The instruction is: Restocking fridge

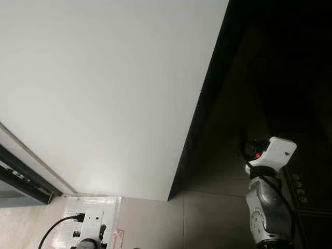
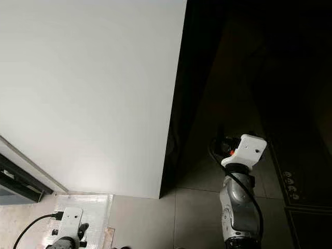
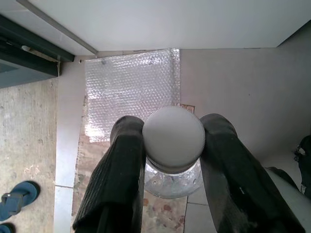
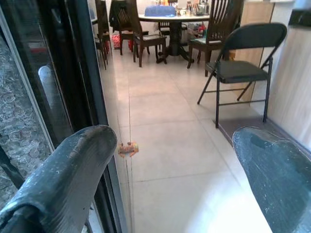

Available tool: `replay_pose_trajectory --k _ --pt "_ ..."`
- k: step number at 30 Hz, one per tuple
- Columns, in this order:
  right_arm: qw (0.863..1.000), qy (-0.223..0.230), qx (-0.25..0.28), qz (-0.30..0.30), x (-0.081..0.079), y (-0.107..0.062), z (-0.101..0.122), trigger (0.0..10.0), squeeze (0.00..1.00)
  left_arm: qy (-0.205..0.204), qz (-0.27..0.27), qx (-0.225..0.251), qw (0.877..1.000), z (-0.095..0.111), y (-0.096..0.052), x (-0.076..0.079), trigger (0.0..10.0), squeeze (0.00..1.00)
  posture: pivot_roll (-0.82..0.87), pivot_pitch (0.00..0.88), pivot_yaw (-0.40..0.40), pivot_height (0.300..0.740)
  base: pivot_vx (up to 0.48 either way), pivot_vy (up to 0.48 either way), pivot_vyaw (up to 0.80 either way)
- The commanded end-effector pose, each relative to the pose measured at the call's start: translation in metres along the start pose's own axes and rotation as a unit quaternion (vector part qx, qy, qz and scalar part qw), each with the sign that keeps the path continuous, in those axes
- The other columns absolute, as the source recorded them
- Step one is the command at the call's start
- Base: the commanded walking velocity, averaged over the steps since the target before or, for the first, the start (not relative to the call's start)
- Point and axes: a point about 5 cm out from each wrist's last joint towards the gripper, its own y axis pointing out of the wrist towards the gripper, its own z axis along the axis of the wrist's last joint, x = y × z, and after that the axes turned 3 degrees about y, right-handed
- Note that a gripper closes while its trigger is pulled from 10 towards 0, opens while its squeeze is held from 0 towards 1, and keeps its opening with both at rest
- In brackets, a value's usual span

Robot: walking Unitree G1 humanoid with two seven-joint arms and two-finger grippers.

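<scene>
bottle (image 3: 173, 145) with white cap pinched in left gripper (image 3: 173, 141) jaws; right gripper (image 4: 170, 160) jaws spread, empty.

A clear bottle (image 3: 172, 167) with a round, pale grey cap (image 3: 174, 139), its rim finely ribbed, is seen from straight above, cap uppermost, so it stands upright. The left tool (image 3: 173, 145) clamps it just under the cap, one black finger (image 3: 119, 174) pressed to each side of the neck. Its see-through shoulder bulges out beneath the cap. The bottle hangs above the tiled floor, just beside the near edge of a sheet of bubble wrap (image 3: 129, 87) lying there.
</scene>
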Motion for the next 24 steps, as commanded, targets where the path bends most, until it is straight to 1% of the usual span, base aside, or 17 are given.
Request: replay_pose_trajectory --k 1,6,24 --pt "1.000 0.008 -0.007 -0.006 0.0027 0.0000 -0.0013 10.0 0.00 0.007 -0.001 -0.011 1.000 -0.0079 -0.0024 -0.0011 10.0 0.00 -0.09 0.149 -0.056 0.740 0.000 0.000 0.00" --pt "1.000 -0.013 -0.006 0.020 -0.0031 -0.0004 -0.0007 10.0 0.00 0.007 -0.001 -0.011 1.000 -0.0080 -0.0025 -0.0016 10.0 0.00 -0.09 0.152 -0.054 0.740 0.000 0.000 0.00" --pt "1.000 -0.016 -0.003 0.024 -0.0041 0.0013 0.0008 10.0 0.00 0.009 -0.003 -0.009 1.000 -0.0071 -0.0023 -0.0005 10.0 0.00 -0.09 0.152 -0.054 0.740 0.000 0.000 0.00"
